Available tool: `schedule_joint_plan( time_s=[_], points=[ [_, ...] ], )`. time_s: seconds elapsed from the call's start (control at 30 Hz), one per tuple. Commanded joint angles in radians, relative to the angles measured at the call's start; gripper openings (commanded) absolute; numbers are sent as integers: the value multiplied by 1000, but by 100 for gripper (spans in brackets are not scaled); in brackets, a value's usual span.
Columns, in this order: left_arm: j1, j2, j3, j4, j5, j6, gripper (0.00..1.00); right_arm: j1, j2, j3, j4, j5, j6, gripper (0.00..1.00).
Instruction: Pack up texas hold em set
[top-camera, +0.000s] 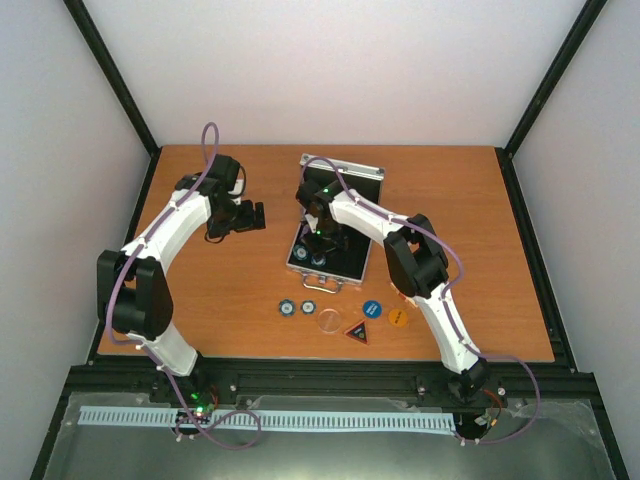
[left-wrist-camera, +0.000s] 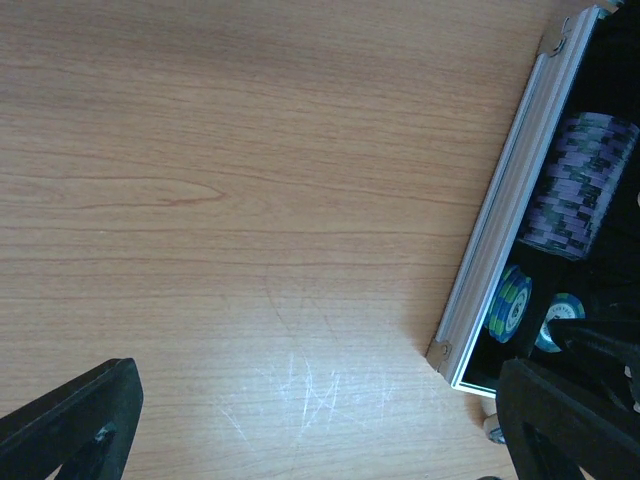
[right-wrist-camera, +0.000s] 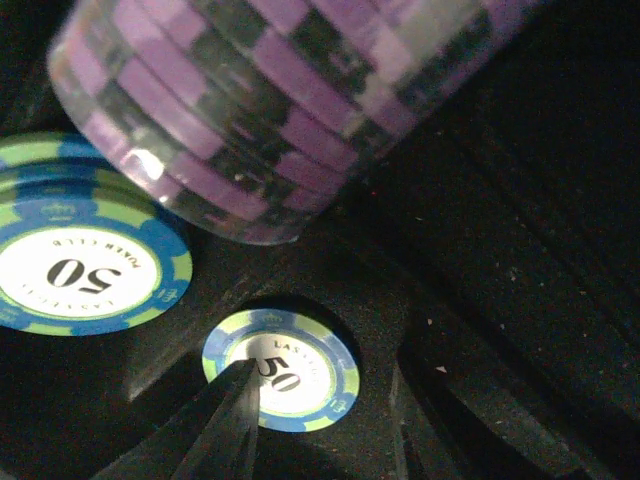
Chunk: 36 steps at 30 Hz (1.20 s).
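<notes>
Right wrist is catching the right gripper (top-camera: 318, 238) — hold untellable — apparently closing in on a blue chip (right-wrist-camera: 282, 372) at six o'clock of the purple stack (right-wrist-camera: 270, 100), needing a clean grip next.

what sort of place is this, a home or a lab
Probably a robot lab test cell, not a home: a wooden table boxed in by plain white panels on a black frame, with the left arm and right arm bolted at its near edge.

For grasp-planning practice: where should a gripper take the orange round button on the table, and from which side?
Probably its rim, pinched from straight above: the orange round button lies flat, with the blue round button close beside it.
</notes>
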<state>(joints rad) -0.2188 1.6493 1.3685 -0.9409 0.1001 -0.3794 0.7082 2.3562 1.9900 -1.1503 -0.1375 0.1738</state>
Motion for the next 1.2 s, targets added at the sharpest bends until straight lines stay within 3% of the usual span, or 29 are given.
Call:
schedule_joint_plan(
  time_s=[0.0,0.1,0.33,1.17],
  points=[
    [6,1,45,-10,-11,22,100,9,57,-10,42,-108,-18,31],
    [6,2,41,-6,-6,22,100,8,50,-14,41,-100,-20,15],
    [6,-8,-10,8,22,17,99,5,27,-21,40,-87,-25,4],
    [6,-21,-86,15,28,18,100,1,-62,27,70,-210,-43,3]
  ],
)
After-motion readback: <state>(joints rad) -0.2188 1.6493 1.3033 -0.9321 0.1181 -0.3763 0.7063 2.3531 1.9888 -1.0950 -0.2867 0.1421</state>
